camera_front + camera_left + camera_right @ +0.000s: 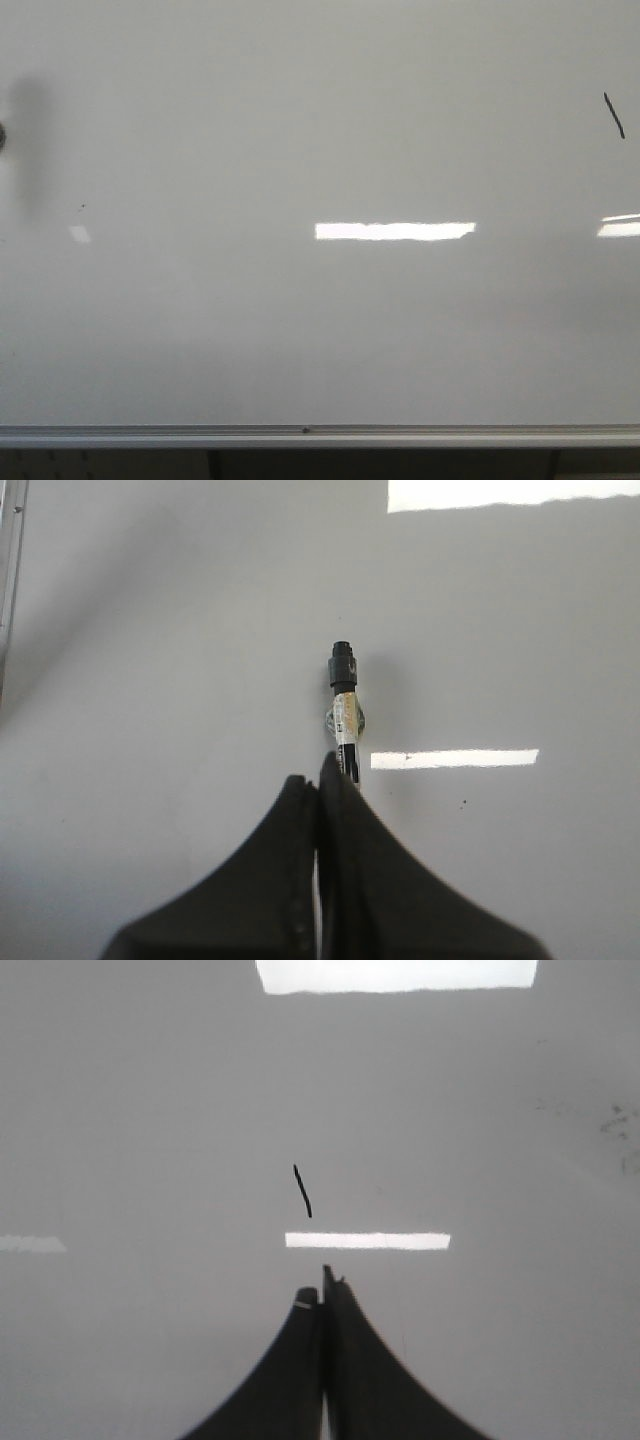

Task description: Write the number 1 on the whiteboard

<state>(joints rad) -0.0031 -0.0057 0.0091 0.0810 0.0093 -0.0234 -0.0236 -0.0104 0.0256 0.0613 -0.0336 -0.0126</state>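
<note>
Short slanted black marker stroke, the number 1 (614,115), sits upper right on the large glossy grey-white whiteboard (320,330).
Left tool (320,785) closed, empty, just short of a black marker pen (345,695); right tool (322,1285) closed, empty.

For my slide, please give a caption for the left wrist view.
Left hand, shut and empty, is just short of a black-capped marker on the glossy whiteboard.

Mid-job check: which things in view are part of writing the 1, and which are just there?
Job:
whiteboard
the 1, a short slanted black stroke, already on the board
marker, just beyond the tips of the left gripper, not held

Just there:
right gripper, shut, nothing seen in it
light reflections
dark speck
grey smudge
</note>
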